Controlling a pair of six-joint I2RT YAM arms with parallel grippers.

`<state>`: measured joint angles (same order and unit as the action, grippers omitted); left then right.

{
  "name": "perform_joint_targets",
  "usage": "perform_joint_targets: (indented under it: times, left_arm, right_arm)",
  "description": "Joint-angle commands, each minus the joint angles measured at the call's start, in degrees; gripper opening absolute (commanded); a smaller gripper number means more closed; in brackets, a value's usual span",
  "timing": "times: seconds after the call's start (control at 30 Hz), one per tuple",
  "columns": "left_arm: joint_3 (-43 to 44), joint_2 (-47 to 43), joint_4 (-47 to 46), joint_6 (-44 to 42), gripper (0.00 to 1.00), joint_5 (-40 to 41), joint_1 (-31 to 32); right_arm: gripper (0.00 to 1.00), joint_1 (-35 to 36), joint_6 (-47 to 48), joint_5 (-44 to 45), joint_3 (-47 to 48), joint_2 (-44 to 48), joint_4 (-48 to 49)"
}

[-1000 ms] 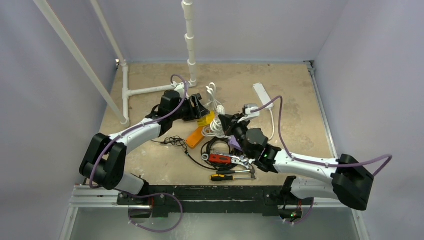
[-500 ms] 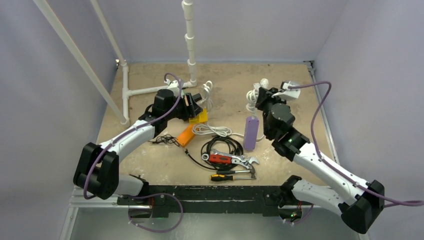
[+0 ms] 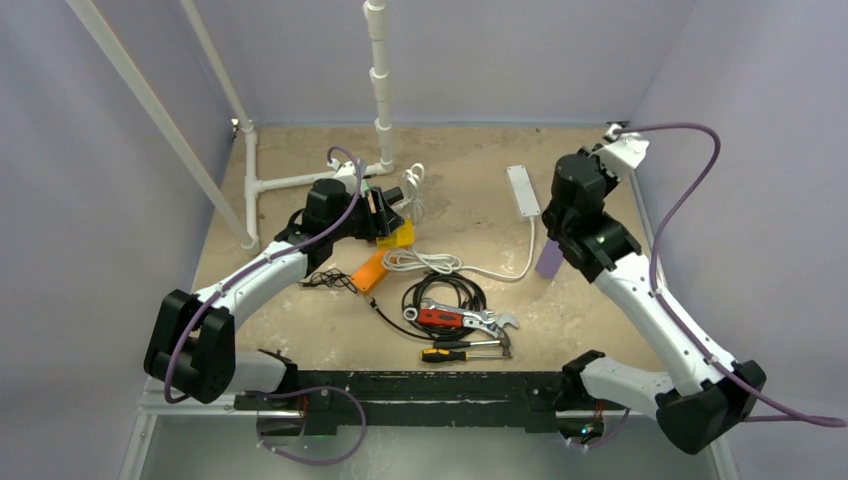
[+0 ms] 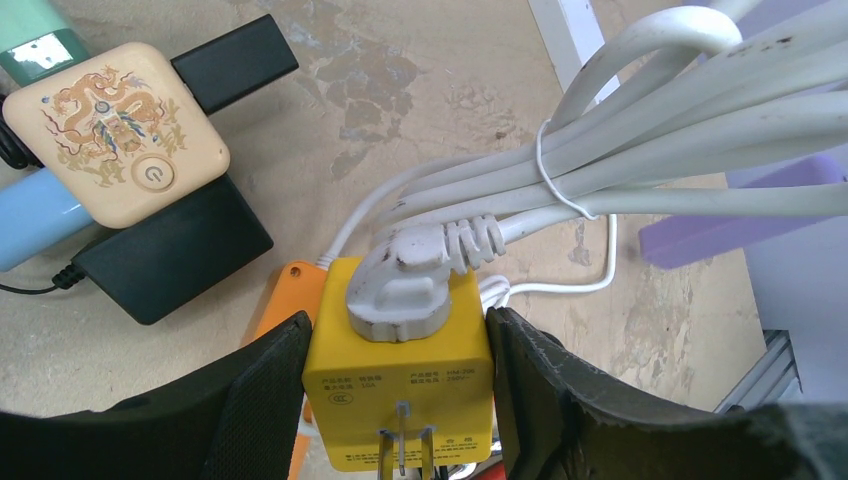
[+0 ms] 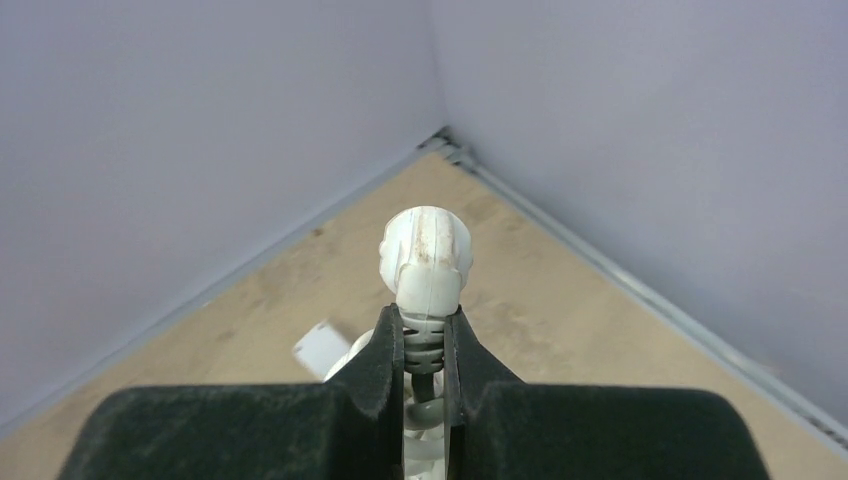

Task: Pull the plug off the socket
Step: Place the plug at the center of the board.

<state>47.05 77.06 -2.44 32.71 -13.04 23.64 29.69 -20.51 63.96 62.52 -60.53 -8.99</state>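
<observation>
Nearer, the left pincer [image 4: 398,350] grasps the yellow socket cube [image 4: 400,385] over the desk [image 3: 300,330], with a white plug [image 4: 400,290] seated in it. Farther off, the right pincer [image 5: 424,330] is clenched on a second white plug [image 5: 425,255], held aloft by the far corner.

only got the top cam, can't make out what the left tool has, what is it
Observer: The left tool is clamped on a yellow socket adapter, one finger against each side.
Operator: is the plug in it
Observer: Yes, a white plug sits seated in the adapter's face, and its bundled white cable leads off to the right in the left wrist view.
Operator: and the right tool
Observer: The right tool is shut on the ribbed neck of a second white plug, which is held up in the air with no socket on it.
</observation>
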Motion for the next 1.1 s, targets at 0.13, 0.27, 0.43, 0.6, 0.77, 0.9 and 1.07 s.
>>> perform_joint_targets:
  times: [0.13,0.27,0.43,0.6,0.77,0.9,1.07]
  left_arm:
    - [3.49,-4.16,-4.06,-1.63,0.00,-1.62,-0.44]
    - [3.91,-4.32,-4.01,-2.12,0.00,-3.02,-0.44]
    - [4.14,-3.56,-4.79,-2.18,0.00,-7.23,-0.44]
    - [4.17,-2.35,-5.55,-1.46,0.00,-9.69,-0.44]
    - [3.98,-1.78,-6.34,-1.38,0.00,-10.52,-0.35]
    - [4.03,-1.56,-6.26,-1.43,0.00,-10.60,-0.35]
    - [4.33,-0.80,-5.99,-1.55,0.00,-10.90,-0.35]
  right_arm:
    - [0.00,-14.67,3.33,-1.39,4.37,-7.58,0.86]
    - [0.00,-19.94,5.59,-11.64,2.02,-10.06,7.58]
    - [0.00,-27.37,5.85,-25.22,-1.20,-16.36,15.25]
    - [0.00,-31.24,4.07,-31.80,1.02,-25.84,16.03]
    - [0.00,-33.07,1.98,-37.34,2.15,-31.59,17.48]
    - [0.04,-35.36,0.41,-42.75,2.38,-36.56,18.57]
    - [0.33,-36.62,-0.72,-44.28,1.86,-40.43,19.15]
